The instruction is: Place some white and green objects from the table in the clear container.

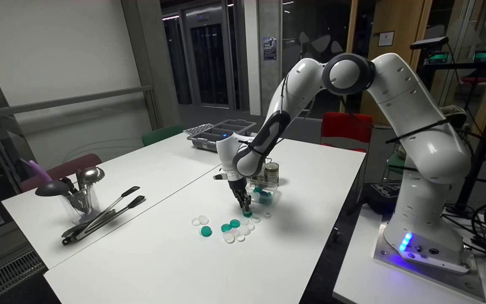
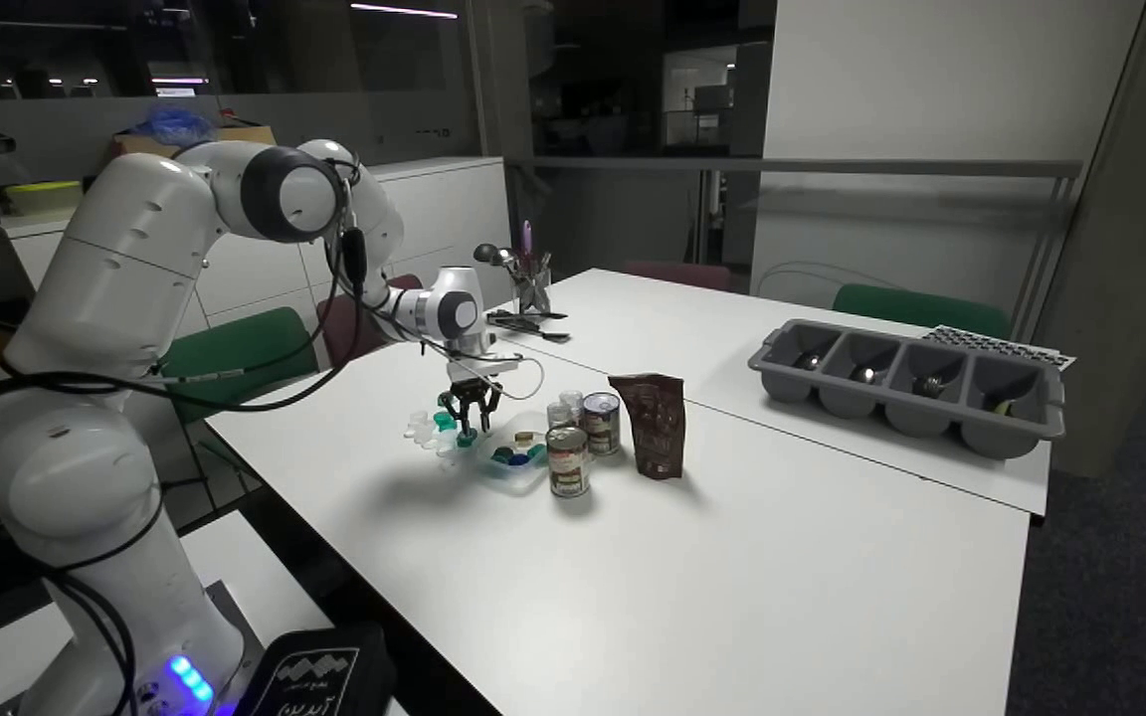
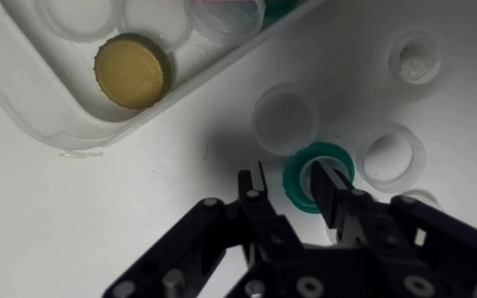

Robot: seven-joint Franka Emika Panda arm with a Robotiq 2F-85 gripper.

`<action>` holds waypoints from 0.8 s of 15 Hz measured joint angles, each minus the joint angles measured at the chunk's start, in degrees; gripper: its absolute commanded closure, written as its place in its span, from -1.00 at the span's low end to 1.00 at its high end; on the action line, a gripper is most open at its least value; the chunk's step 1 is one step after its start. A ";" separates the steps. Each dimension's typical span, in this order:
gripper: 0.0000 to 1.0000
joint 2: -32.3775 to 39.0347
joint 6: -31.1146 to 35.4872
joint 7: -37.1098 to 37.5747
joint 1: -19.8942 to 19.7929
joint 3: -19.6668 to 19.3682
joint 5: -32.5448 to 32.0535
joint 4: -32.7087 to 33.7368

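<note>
Black gripper (image 3: pixel 289 176): 2 fingers (image 3: pixel 325 186) stand apart, aimed down low over a white table (image 3: pixel 97 231); the tip at right in the wrist view overlaps the hollow of a green cap (image 3: pixel 298 174).
Green cap: lies on the table under that fingertip, a pale ridged lining showing inside its rim; whether they touch cannot be told.
Cap's neighbors: a white disc (image 3: pixel 285 120) and a clear ring (image 3: pixel 418 157) rest just beside it; a small clear cap (image 3: pixel 414 58) lies farther off.
Clear container (image 3: pixel 44 97): stands near the gripper, a gold cap (image 3: pixel 128 70) and clear discs (image 3: pixel 226 20) on its floor; a blue cap (image 2: pixel 519 459) and green pieces (image 2: pixel 503 453) also show inside it in an exterior view.
Scattered pieces: green rounds (image 1: pixel 206 231) and pale rounds (image 1: pixel 229 237) dot the table near the gripper, outside the container.
Tin cans (image 2: pixel 568 462): 2 stand upright, the closer just beside the container, with clear jars (image 2: pixel 561 413) next to them.
Brown pouch (image 2: pixel 658 428): stands upright near the cans.
Tongs (image 1: pixel 114 215): lie well apart from the caps, beside a clear cup (image 1: pixel 93 211) holding a steel ladle (image 1: pixel 92 175) and a black ladle (image 1: pixel 52 188).
Grey tray (image 2: pixel 916 418): 4 compartments in a row, metal utensils (image 2: pixel 928 386) visible inside, on the table's far half in both exterior views; a checkered sheet (image 2: pixel 996 343) lies just beside it.
Green chair (image 2: pixel 921 306): stands past the table edge behind the tray; a red chair (image 1: pixel 346 126) stands beyond the table in an exterior view.
</note>
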 measured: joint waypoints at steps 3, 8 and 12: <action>1.00 0.00 0.00 0.07 0.30 -0.03 -0.08 0.27; 0.99 -0.27 0.00 1.93 0.78 -0.05 -1.05 0.58; 0.99 -2.12 0.00 8.29 2.47 -0.86 -4.60 -0.07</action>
